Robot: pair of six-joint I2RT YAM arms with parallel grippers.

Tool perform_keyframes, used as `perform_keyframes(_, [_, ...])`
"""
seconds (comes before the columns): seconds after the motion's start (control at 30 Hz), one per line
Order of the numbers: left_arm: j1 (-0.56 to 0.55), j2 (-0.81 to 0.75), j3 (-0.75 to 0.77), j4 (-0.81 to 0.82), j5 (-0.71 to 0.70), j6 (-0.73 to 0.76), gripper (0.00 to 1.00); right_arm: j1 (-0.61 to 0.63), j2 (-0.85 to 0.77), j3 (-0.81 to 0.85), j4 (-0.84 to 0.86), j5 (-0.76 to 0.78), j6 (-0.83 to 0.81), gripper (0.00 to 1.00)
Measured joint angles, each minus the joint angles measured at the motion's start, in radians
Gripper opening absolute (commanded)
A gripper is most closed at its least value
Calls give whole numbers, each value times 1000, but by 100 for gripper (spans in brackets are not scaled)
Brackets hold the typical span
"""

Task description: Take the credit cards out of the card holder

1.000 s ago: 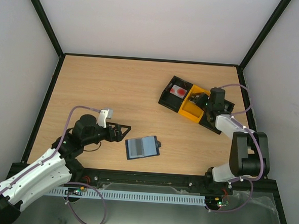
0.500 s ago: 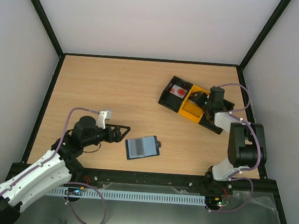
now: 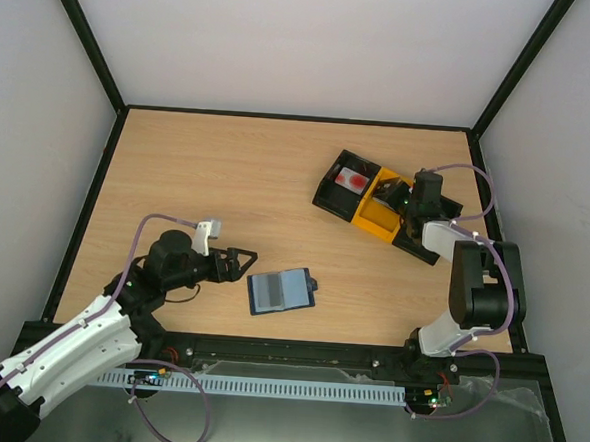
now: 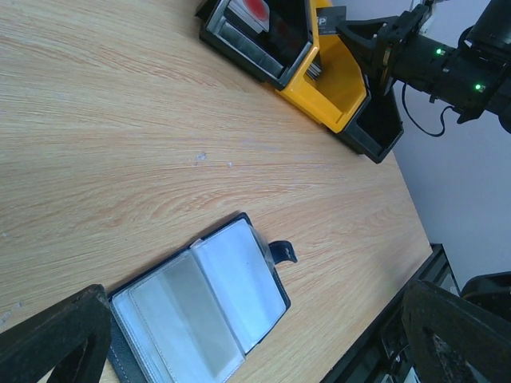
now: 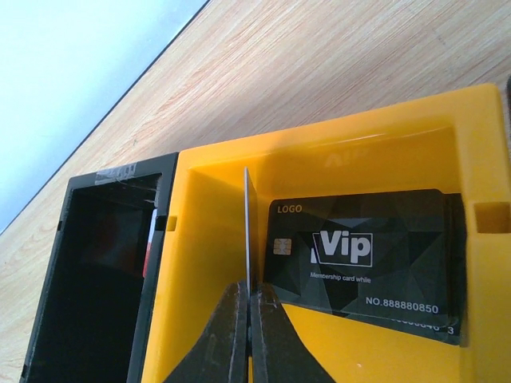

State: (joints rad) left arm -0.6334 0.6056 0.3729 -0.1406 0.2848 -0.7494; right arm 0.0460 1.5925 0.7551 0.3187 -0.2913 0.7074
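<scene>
The card holder [image 3: 281,291] lies open on the table, its pale pockets up and its tab to the right; it also shows in the left wrist view [image 4: 200,307]. My left gripper [image 3: 242,260] is open just left of it, with the jaws wide apart [image 4: 251,297]. My right gripper [image 5: 249,299] is shut on a thin card [image 5: 246,231], seen edge-on and upright inside the tray's yellow compartment [image 3: 389,195]. A black "Vip" card [image 5: 367,255] lies flat in that compartment. The pinkish-white card with a red spot [image 3: 354,181] lies in the tray's left black compartment.
The black-and-yellow three-compartment tray [image 3: 331,198] stands at the back right, also showing in the left wrist view [image 4: 335,80] and the right wrist view [image 5: 319,152]. A black frame rims the table. Grey walls close in the sides and back.
My right arm's elbow has shifted a little towards the tray while its gripper stays in the yellow compartment. My left arm has crept slightly. The card holder has not moved.
</scene>
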Motion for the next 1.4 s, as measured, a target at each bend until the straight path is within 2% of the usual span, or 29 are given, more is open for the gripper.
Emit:
perform_keyframes(0.4, [0,4,-11,0,0,-30,100,0,8,0,0,14,0,3])
perform_keyframes(0.67, [0,-14,-26,0,-1,-50,100,0,22,0,-15,39,0,7])
perform_keyframes(1.03, [0,0,-32,-1,-4,-58,100,0,27,56,-114,80,19,23])
perform_keyframes(1.4, [0,59,-71,14,-1,-75,100,0,-35,129,-338,149,124,36])
